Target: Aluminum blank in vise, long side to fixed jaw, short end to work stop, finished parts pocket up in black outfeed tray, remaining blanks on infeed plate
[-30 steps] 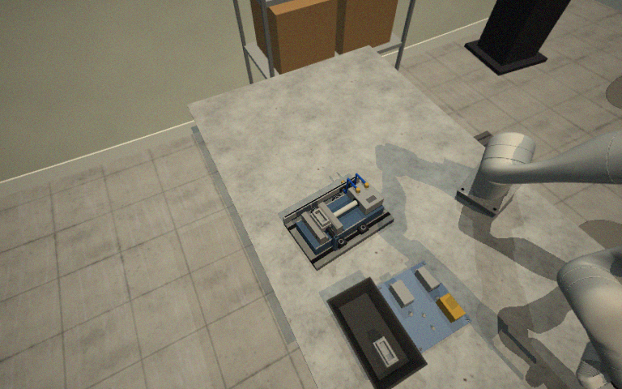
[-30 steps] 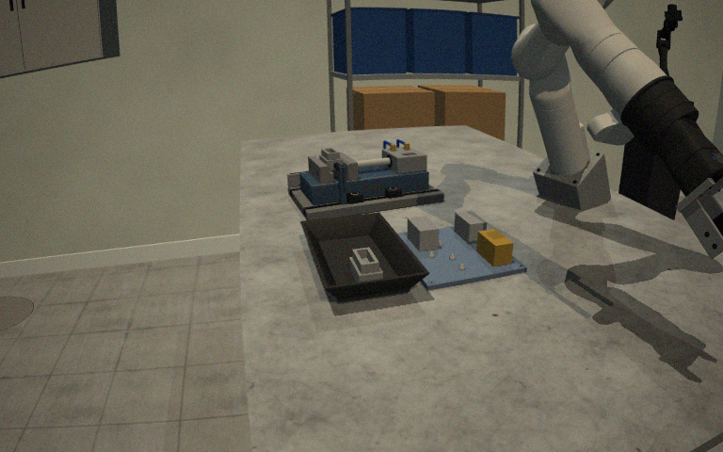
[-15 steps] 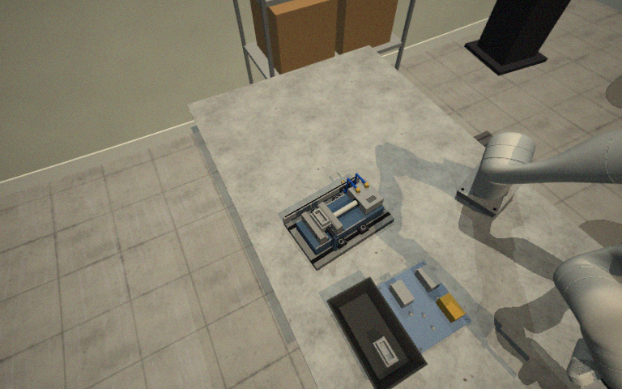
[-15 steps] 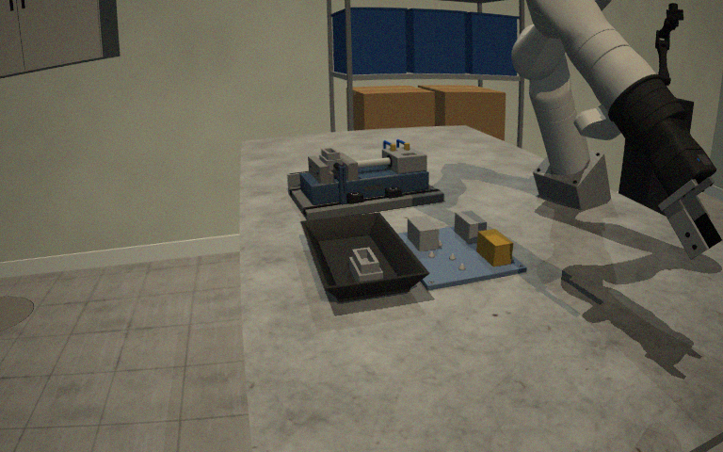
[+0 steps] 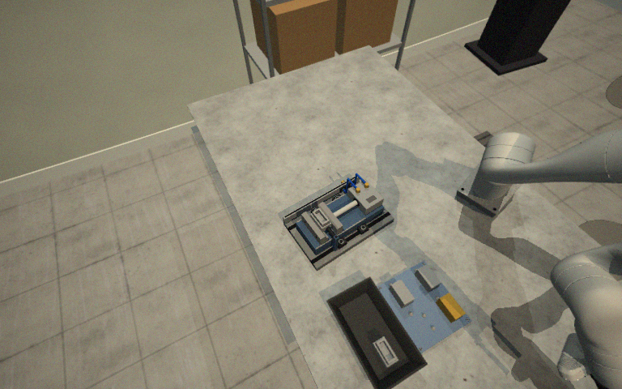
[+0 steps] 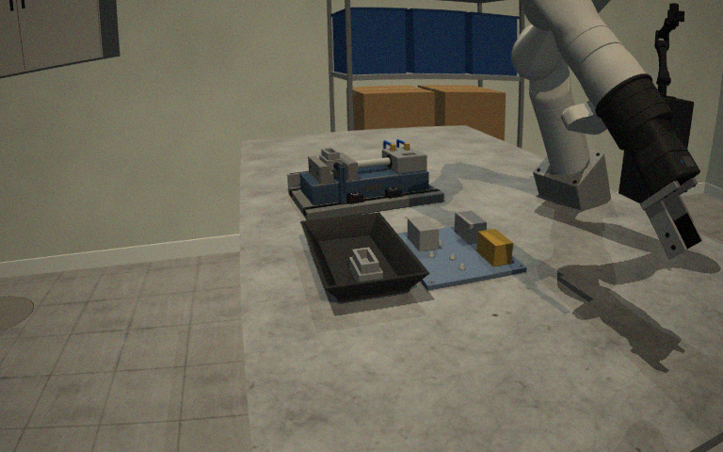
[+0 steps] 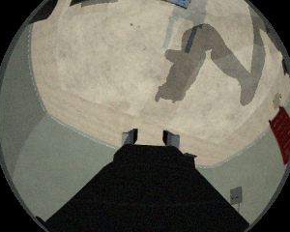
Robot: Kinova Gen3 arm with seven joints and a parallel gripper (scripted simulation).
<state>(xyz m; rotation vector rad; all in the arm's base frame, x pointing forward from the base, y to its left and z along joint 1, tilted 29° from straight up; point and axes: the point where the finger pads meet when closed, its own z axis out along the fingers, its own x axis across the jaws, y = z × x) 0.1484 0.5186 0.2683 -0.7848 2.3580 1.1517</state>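
My gripper (image 6: 674,237) (image 7: 150,134) is open and empty. It hangs above the bare table top, well to the right of the blue infeed plate (image 5: 415,333) (image 6: 443,277). Two gray blanks (image 5: 402,292) (image 5: 428,278) (image 6: 423,232) (image 6: 470,225) and a yellow brass blank (image 5: 450,306) (image 6: 494,247) sit on the plate. A pocketed finished part (image 5: 385,352) (image 6: 364,263) lies in the black outfeed tray (image 5: 341,308) (image 6: 320,263). Another pocketed block (image 5: 323,216) (image 6: 329,153) sits between the jaws of the vise (image 5: 348,225) (image 6: 377,182).
The arm's base (image 5: 485,192) (image 6: 570,187) stands on the table behind and to the right of the plate. A metal shelf with brown boxes (image 5: 304,33) (image 6: 426,106) stands beyond the table's far end. A black stand (image 5: 514,33) stands on the floor.
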